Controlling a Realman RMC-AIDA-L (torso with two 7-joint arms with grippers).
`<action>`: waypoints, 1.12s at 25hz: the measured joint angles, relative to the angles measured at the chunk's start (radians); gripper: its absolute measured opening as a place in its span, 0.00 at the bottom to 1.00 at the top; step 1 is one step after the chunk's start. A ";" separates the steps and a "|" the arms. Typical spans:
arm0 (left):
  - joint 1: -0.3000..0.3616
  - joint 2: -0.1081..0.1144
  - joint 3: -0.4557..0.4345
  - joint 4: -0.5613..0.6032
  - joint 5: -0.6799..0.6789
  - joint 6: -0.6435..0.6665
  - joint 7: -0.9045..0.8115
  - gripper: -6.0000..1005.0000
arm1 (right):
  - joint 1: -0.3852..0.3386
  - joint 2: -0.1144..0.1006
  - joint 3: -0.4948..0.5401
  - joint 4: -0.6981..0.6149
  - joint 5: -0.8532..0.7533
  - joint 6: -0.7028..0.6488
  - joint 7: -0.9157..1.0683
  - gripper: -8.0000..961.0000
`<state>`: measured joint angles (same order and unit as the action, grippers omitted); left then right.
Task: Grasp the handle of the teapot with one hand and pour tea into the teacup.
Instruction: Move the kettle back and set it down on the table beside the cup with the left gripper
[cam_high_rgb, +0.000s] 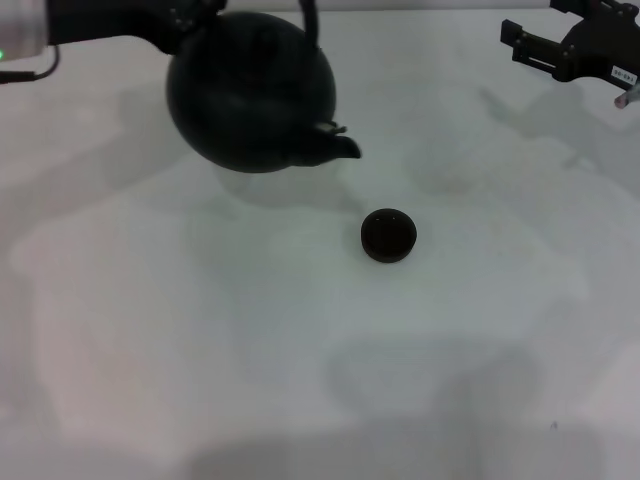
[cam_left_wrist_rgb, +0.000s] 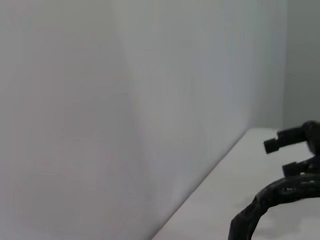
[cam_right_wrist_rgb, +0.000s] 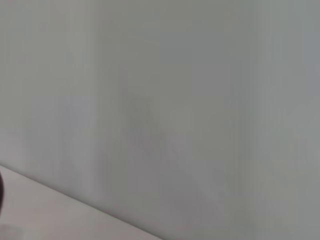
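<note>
Teapot (cam_high_rgb: 250, 95) near table's (cam_high_rgb: 200, 340) far edge under left gripper (cam_high_rgb: 205, 12), grip unclear; cup (cam_high_rgb: 388, 235) mid-table; right gripper (cam_high_rgb: 520, 42) spread.

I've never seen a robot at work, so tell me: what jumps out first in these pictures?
A big round black teapot hangs at the head view's upper left, tilted, with its spout aimed down toward a small dark teacup near the middle of the white table. The left arm reaches to its handle from the top left corner; the right pincer waits at the far right.

Black teapot (cam_high_rgb: 250, 95) beyond small teacup (cam_high_rgb: 388, 235)
</note>
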<state>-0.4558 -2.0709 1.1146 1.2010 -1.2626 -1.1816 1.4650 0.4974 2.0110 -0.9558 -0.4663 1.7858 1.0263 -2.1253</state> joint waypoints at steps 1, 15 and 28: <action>0.002 0.000 -0.049 -0.031 -0.026 -0.038 0.037 0.10 | 0.001 0.000 -0.001 0.000 -0.001 0.000 0.004 0.89; 0.058 0.017 -0.426 -0.347 -0.077 -0.259 0.437 0.10 | -0.012 -0.010 -0.002 -0.008 -0.017 0.006 0.018 0.89; 0.110 0.037 -0.564 -0.569 -0.154 -0.309 0.692 0.10 | -0.034 -0.013 -0.002 -0.010 -0.042 0.044 0.021 0.89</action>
<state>-0.3462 -2.0341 0.5510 0.6318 -1.4171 -1.4909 2.1569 0.4638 1.9980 -0.9577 -0.4767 1.7439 1.0708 -2.1045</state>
